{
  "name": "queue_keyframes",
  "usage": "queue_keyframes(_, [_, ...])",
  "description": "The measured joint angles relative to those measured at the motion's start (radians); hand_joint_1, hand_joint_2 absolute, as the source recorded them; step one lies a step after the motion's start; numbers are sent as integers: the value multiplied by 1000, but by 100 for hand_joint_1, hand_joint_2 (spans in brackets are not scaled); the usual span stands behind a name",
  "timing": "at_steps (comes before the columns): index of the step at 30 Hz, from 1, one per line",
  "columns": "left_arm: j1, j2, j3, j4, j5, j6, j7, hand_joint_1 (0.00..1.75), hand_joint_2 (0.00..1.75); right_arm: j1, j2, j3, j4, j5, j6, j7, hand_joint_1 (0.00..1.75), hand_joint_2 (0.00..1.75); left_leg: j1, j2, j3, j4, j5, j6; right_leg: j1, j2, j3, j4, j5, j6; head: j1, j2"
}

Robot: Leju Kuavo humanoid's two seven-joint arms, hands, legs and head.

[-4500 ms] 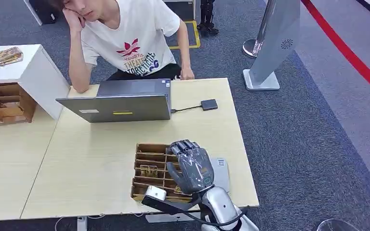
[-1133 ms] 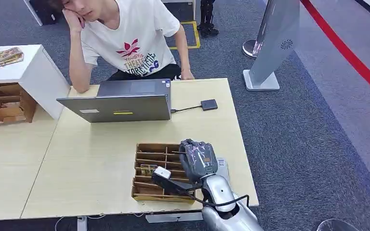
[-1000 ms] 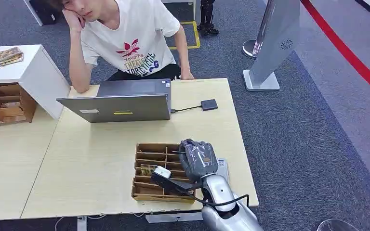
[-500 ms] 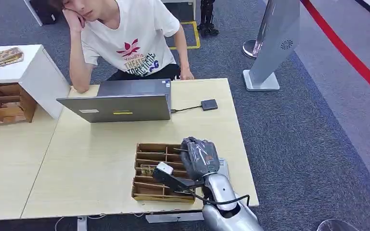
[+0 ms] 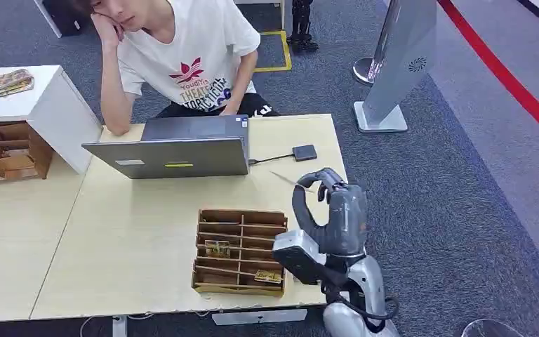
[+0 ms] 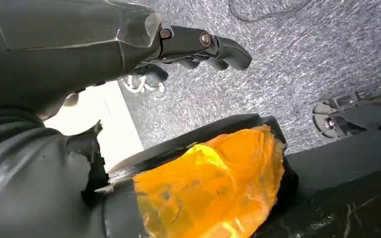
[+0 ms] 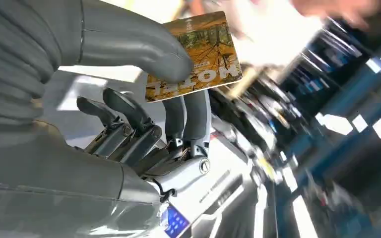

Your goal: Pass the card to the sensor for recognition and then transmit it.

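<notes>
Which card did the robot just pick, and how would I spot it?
Start at the pale table and find the right hand raised near its right edge. The card is pinched there, held in the air; others lie in the wooden tray. It shows orange autumn trees.

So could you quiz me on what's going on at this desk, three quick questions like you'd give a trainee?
1. True or false: the right hand is holding a card.
2. What sits beside the raised hand on the table? A) a wooden divided tray B) a kettle C) a plant
3. Fill in: the person sits behind an open ____.

Key: 1 true; 2 A; 3 laptop.
</notes>
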Motion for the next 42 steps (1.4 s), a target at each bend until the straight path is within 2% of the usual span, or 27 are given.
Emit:
queue_keyframes(5, [4, 0, 0, 0, 4, 7, -2, 0, 0, 47, -11, -37, -126, -65, -42, -57, 175, 175, 0, 1, 0, 0, 0, 0, 0, 1, 0, 0, 0, 0, 0, 0])
queue_keyframes(10, [5, 0, 0, 0, 10, 10, -4, 0, 0, 67, -14, -52, -173, -75, -52, -73, 175, 175, 0, 1, 0, 0, 0, 0, 0, 1, 0, 0, 0, 0, 0, 0])
queue_keyframes(31, [5, 0, 0, 0, 10, 13, -9, 0, 0, 65, -15, -76, -160, -22, -55, -63, 175, 175, 0, 1, 0, 0, 0, 0, 0, 1, 0, 0, 0, 0, 0, 0])
queue_keyframes(42, [-1, -2, -9, 0, -15, 0, 7, 0, 0, -23, -8, -83, -105, 8, -46, -41, 175, 175, 0, 1, 0, 0, 0, 0, 0, 1, 0, 0, 0, 0, 0, 0])
